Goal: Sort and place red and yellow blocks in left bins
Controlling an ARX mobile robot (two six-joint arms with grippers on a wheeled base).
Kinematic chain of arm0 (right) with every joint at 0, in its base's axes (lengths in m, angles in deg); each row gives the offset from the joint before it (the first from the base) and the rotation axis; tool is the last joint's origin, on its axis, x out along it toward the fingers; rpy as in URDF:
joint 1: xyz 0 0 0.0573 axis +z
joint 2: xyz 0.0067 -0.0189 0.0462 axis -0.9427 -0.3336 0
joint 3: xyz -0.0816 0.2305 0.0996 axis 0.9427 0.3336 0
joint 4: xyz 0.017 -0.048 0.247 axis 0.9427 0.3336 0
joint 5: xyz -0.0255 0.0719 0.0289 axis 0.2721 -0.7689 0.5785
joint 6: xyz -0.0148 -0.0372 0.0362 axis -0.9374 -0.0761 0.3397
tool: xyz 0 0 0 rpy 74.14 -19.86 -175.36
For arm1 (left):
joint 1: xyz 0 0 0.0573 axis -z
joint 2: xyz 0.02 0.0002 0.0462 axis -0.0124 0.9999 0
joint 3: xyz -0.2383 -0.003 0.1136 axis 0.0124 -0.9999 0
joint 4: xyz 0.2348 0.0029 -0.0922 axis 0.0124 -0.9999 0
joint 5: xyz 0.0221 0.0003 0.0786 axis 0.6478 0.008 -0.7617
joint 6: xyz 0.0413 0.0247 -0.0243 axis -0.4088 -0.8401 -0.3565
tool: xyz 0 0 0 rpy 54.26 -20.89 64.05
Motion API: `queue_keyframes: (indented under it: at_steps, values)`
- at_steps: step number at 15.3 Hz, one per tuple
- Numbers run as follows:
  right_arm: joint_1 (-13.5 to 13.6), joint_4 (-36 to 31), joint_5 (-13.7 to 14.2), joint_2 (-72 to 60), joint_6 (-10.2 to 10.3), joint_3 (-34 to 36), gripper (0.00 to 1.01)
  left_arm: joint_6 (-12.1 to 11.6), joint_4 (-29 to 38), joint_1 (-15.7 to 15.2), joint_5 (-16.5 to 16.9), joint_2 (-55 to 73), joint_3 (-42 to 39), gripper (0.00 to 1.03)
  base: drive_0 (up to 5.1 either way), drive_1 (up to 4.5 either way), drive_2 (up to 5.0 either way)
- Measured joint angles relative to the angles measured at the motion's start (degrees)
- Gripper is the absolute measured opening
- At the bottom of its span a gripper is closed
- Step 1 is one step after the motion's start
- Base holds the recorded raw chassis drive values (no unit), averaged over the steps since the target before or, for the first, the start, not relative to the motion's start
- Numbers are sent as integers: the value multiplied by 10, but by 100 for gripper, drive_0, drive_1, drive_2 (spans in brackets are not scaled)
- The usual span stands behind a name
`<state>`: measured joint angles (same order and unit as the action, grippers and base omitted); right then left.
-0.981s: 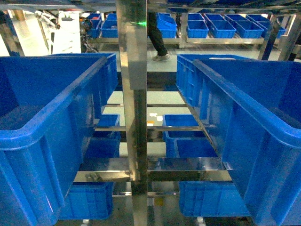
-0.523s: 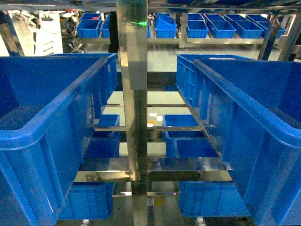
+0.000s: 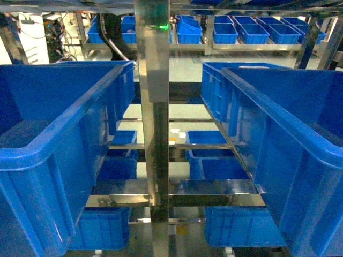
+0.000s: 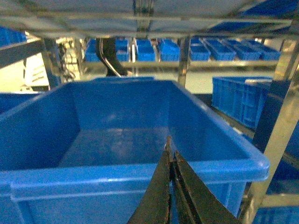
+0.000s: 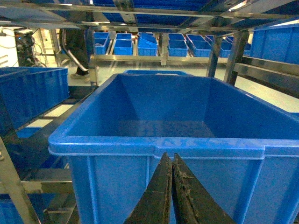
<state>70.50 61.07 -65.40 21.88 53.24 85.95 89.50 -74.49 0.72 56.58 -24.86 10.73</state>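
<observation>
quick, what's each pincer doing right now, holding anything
Left pincer: closed, fingers pressed together, nothing held, in front of a blue bin.
Right pincer: closed, empty, facing another blue bin.

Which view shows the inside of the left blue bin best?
The left wrist view: it looks over the rim of the left blue bin to its bare floor, with the left gripper shut in front. The head view shows only its outer wall and part of the interior; the right wrist view faces another bin.
</observation>
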Motion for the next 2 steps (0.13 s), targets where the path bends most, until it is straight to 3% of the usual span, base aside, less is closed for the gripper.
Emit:
queue_keyframes:
  at_steps: [2]
  values:
    - [0,-1,0,0,0,0,2,1,-14,0,-1,0,-1,2,0,0,0]
